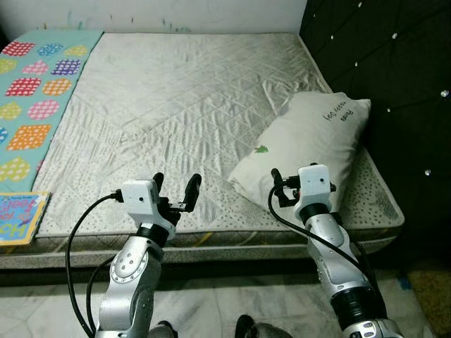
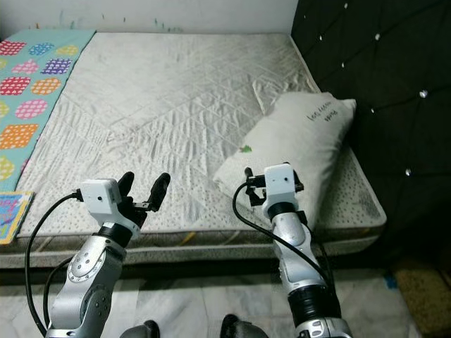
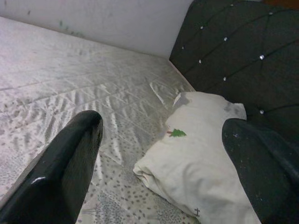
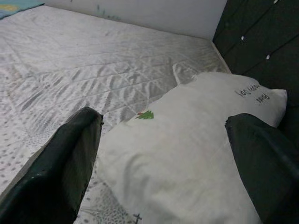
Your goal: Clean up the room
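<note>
A white pillow with a small green tree mark and black handwriting lies askew on the right side of the grey quilted mattress, next to the dark headboard. My left gripper is open over the mattress's near edge, left of the pillow, and holds nothing. My right gripper is open just before the pillow's near corner, one finger on each side of it in the right wrist view, apart from the fabric. In the left wrist view the pillow lies ahead between the left fingers.
A teal blanket with colourful patches covers the bed's left strip. A colourful book lies at the near left edge. The black tufted headboard bounds the right side. Pale tiled floor lies below the bed.
</note>
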You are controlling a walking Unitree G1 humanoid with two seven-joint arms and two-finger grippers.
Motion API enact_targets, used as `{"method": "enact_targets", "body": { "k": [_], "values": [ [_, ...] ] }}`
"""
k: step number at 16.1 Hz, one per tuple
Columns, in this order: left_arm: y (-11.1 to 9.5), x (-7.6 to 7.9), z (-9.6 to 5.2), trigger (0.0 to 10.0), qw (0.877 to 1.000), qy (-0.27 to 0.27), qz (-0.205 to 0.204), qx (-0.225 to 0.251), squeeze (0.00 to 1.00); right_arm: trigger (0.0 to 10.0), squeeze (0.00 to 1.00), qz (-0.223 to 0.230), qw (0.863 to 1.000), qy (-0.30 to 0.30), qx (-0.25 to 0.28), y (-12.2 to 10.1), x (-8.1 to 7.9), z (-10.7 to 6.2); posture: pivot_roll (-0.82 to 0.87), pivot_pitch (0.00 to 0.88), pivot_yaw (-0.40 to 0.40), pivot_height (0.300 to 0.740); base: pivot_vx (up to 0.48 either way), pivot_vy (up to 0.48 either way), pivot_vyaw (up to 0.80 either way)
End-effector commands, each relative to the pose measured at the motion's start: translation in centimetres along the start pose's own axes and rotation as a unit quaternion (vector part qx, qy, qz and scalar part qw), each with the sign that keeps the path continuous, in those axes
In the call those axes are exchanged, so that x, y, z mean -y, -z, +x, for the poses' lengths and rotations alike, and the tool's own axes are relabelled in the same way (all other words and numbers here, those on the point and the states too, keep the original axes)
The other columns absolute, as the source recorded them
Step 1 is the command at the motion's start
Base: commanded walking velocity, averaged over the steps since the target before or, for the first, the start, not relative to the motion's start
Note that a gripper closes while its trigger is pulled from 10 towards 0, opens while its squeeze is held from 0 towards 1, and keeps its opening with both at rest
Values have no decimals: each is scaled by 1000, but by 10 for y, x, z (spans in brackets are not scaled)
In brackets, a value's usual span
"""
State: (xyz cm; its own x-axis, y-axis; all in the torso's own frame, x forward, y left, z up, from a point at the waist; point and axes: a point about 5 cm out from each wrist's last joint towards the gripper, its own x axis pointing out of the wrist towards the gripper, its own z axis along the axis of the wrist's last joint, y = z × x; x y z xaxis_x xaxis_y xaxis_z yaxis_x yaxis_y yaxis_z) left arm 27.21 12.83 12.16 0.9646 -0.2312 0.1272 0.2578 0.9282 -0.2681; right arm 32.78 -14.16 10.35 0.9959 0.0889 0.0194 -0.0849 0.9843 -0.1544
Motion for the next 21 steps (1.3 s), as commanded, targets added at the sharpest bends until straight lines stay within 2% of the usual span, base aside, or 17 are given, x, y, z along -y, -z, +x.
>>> {"method": "enact_targets", "body": {
  "k": [1,11,21],
  "values": [
    [-2,-1,-2,10000,1000,-1,1,6,0,10000,0,-1,1000,-4,4,-2,-1,1,62,162,-27,740,341,0,0],
    [-2,-2,-1,10000,1000,1,2,9,0,10000,0,0,1000,-1,5,-2,-1,2,59,164,-25,740,387,0,0],
    [0,-4,-1,10000,1000,-15,7,-1,0,10000,0,5,1000,2,9,-3,0,2,63,164,-24,740,0,0,0]
  ]
}}
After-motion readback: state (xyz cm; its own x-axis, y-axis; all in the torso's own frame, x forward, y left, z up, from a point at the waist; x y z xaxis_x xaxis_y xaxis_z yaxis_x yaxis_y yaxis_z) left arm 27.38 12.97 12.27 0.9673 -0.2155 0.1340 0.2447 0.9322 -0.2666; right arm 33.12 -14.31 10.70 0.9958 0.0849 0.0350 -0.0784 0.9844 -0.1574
